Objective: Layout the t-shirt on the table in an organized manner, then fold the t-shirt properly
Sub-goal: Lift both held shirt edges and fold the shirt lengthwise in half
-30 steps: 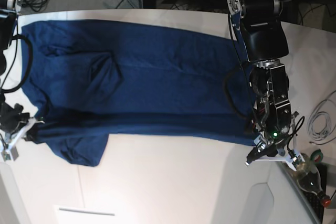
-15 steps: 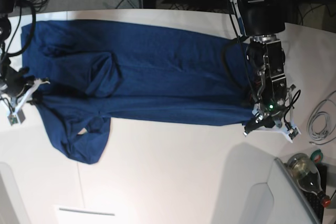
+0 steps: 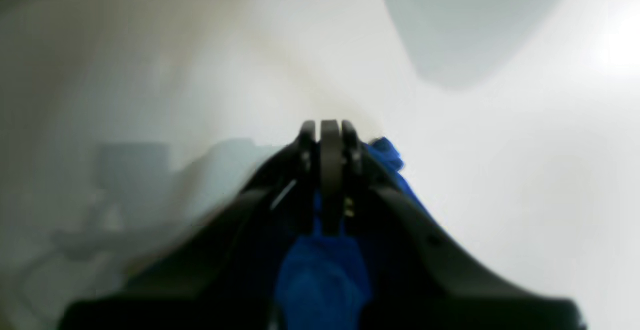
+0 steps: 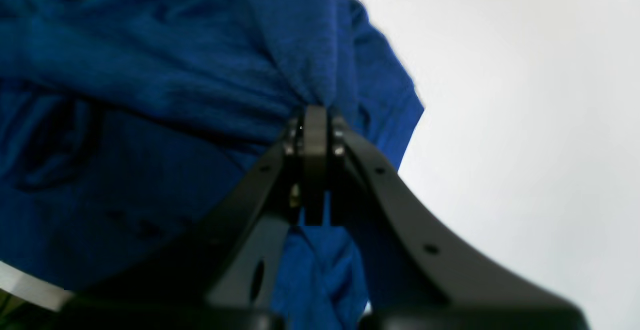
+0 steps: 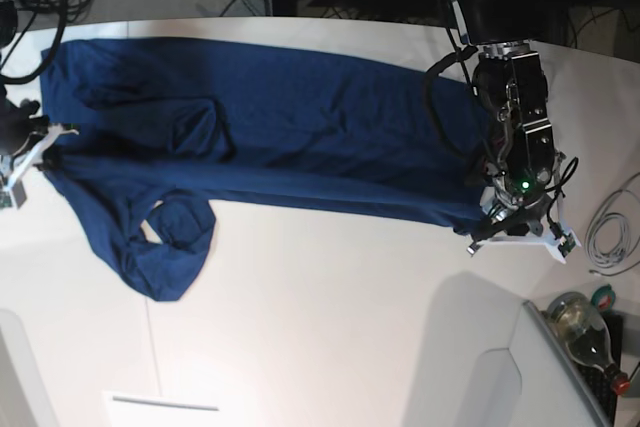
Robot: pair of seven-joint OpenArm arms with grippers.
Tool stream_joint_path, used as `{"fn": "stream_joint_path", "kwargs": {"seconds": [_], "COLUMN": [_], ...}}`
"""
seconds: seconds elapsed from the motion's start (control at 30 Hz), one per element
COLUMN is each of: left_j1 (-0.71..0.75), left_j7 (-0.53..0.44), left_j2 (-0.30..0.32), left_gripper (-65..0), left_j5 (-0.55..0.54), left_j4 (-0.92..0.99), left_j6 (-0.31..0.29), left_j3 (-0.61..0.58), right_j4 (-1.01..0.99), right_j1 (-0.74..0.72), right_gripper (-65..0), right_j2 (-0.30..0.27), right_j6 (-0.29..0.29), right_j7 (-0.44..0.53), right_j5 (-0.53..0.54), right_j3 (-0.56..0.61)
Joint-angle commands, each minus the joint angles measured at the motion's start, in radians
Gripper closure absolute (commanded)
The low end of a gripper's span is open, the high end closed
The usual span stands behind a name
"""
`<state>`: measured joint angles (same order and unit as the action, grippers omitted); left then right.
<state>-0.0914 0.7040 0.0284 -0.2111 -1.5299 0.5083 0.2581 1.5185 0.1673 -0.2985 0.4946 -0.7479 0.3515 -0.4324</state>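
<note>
Base view, t-shirt (image 5: pixel 300 127) edge farther back, both grippers (image 5: pixel 487 219) (closed) pinching it.

Coiled cable (image 5: pixel 608 232) on table (image 5: pixel 300 327), near clear bottle (image 5: pixel 585 332) with red tip.

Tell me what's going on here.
Two robot arms are handling a dark blue t-shirt on a white table. The left tool and the right tool are both shut on the cloth, one at each side, with the near edge stretched between them. Beside the right tool, a loose, crumpled part of the shirt hangs or lies toward the near side. The shirt is spread wide but not yet folded into a neat shape.
</note>
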Motion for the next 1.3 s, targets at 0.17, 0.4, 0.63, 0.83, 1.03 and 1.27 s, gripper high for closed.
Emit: {"fn": "stream_joint_path", "kwargs": {"seconds": [0.17,0.4,0.63,0.83,1.03,1.27], "left_j1": [0.032,0.074,0.117,0.177,0.210,0.238], "left_j7": [-0.017,-0.019,-0.019,-0.024,-0.037,-0.116], "left_j2": [0.031,0.034,0.054,0.054,0.064,0.066], "left_gripper": [0.0,0.0,0.0,0.0,0.0,0.0], "left_j5": [-0.044,-0.044,-0.044,-0.044,-0.044,-0.044], "left_j4": [-0.031,-0.099,-0.145,-0.151,-0.146,-0.076], "left_j6": [0.005,0.003,0.005,0.005,0.005,0.006], "left_j3": [-0.003,-0.001,-0.001,-0.001,-0.001,-0.001], "right_j4": [0.011,0.004,0.011,0.007,-0.003,-0.066], "right_j1": [0.016,0.016,0.016,0.022,0.038,0.044], "right_gripper": [0.0,0.0,0.0,0.0,0.0,0.0], "right_j2": [-0.017,-0.015,-0.015,-0.012,0.008,0.025], "right_j6": [0.000,0.000,0.000,-0.001,-0.003,-0.003], "right_j7": [0.012,0.012,-0.031,-0.035,-0.034,-0.029], "right_j5": [0.005,0.005,0.005,0.005,0.005,0.004], "right_j3": [-0.007,-0.003,-0.006,-0.007,-0.007,-0.007]}}
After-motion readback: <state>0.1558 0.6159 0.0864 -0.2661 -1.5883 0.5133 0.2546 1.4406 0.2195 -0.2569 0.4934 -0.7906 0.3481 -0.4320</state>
